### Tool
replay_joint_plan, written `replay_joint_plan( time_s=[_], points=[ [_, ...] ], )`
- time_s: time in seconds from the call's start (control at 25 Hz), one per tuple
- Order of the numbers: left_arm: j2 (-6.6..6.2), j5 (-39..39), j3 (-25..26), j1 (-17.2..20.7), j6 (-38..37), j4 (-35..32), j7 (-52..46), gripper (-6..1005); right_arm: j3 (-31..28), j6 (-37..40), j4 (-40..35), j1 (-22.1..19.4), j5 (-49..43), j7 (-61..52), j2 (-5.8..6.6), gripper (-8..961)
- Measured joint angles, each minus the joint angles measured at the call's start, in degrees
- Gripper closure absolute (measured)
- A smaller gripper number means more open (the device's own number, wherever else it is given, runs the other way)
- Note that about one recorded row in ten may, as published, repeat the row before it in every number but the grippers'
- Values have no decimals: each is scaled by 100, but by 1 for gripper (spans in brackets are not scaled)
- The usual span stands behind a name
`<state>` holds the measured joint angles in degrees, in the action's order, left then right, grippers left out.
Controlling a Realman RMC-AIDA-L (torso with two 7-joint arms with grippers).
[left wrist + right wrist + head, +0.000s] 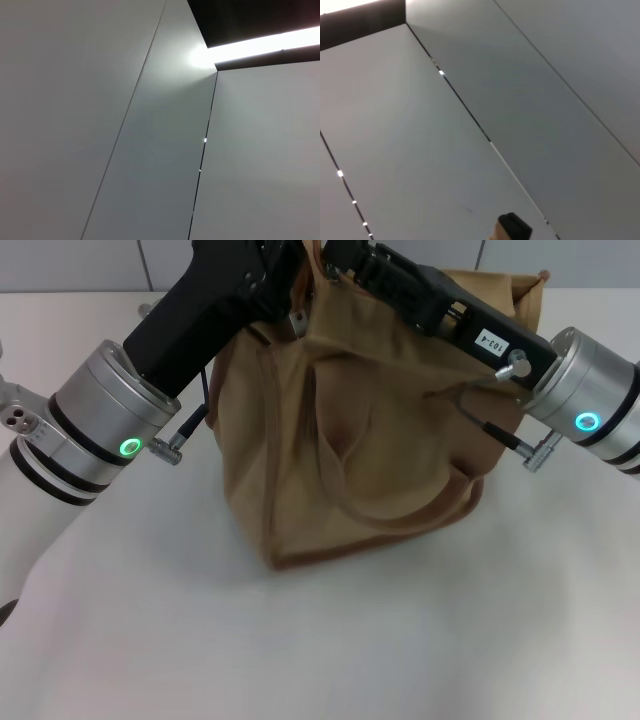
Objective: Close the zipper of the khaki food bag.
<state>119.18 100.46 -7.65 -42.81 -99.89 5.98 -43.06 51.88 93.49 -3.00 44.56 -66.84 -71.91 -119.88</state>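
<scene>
Khaki food bag (370, 440) stands on the white table (330, 640), toward its far side and about midway between the two arms; its near face shows a wide looped handle (345, 475) hanging down and darker brown piping along the bottom edge; the zipper along the top cannot be made out, since both arms cover that part. Left gripper (285, 285) reaches in from the left over the bag's top left corner, its black body lying across the fabric; whether it is wide, narrow or holding anything cannot be told. Right gripper (345, 255) comes in from the right across the bag's top edge, and its state cannot be told either. Both wrist views look away at grey wall panels (150, 150); a small dark tip with a tan patch beside it sits at the right wrist view's edge.
</scene>
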Motion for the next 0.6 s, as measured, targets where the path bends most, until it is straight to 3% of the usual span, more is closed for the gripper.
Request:
replay_joint_plan(
  time_s=[0.6],
  points=[
    [0,-2,0,1,18,0,8,977,50,97,-7,-14,-18,-193,-1,456]
  ],
)
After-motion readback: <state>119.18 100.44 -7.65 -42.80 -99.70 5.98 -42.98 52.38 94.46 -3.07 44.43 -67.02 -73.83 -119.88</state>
